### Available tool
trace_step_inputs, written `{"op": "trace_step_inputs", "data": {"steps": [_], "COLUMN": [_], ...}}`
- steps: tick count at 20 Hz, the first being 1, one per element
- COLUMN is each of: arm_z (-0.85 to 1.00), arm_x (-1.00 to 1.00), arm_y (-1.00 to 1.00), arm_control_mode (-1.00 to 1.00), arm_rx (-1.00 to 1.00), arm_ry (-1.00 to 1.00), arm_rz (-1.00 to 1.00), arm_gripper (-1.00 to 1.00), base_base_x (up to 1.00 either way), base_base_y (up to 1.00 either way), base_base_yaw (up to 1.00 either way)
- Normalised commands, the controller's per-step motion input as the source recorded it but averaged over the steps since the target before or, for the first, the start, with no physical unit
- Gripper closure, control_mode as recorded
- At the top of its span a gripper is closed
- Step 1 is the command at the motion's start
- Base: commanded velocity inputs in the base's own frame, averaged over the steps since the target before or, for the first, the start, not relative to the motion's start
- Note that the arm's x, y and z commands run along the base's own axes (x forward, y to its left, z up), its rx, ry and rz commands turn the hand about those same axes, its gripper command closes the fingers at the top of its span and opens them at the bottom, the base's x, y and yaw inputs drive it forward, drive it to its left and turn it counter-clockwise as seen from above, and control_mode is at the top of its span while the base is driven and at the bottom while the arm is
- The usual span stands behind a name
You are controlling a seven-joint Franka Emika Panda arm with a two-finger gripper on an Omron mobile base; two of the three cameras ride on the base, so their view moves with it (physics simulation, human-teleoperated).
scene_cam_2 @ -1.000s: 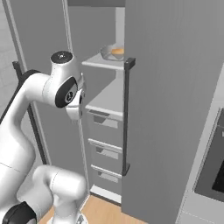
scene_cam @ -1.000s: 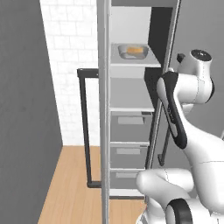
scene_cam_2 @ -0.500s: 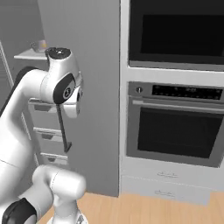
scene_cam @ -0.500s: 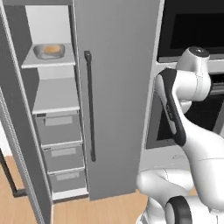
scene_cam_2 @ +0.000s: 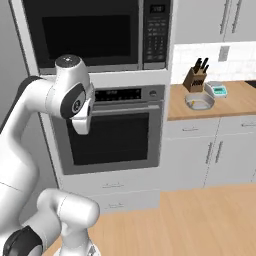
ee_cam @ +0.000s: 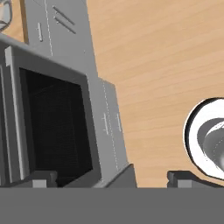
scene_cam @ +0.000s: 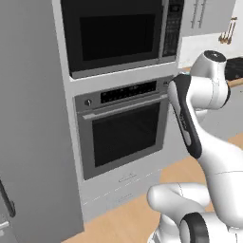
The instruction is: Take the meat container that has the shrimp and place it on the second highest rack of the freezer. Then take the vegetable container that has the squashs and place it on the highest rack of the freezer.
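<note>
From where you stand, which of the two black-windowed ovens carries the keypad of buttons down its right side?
The upper oven, the microwave-like unit. Its button panel runs down the right side of its window. The lower oven instead has a horizontal control strip and a bar handle above its window.

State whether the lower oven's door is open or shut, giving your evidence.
Shut: the oven door sits flush in its frame, its bar handle level across the top.

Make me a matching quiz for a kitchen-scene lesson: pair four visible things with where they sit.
Things:
1. microwave
2. wall oven
3. knife block
4. grey tub

Places:
A. at the counter's front edge
B. at the back of the wooden counter, by the tiled wall
C. top of the appliance stack
D. directly under the microwave

Pairs: 1-C, 2-D, 3-B, 4-A
</note>
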Motion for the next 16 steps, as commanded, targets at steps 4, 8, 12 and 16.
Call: {"op": "trace_step_inputs", "data": {"steps": [4,8,12,16], "arm_z": [0.0,0.0,0.0,0.0], "arm_x": [0.0,0.0,0.0,0.0], "arm_y": [0.0,0.0,0.0,0.0], "arm_control_mode": [1.0,1.0,1.0,1.0], "arm_rx": [0.0,0.0,0.0,0.0], "arm_ry": [0.0,0.0,0.0,0.0], "arm_rz": [0.0,0.0,0.0,0.0], "arm_gripper": [-1.0,-1.0,-1.0,-1.0], "base_base_x": [0.62,0.97,1.0,1.0], "base_base_y": [-0.95,-0.95,-0.92,-0.76], "base_base_yaw": [-0.11,0.05,0.13,0.16]}}
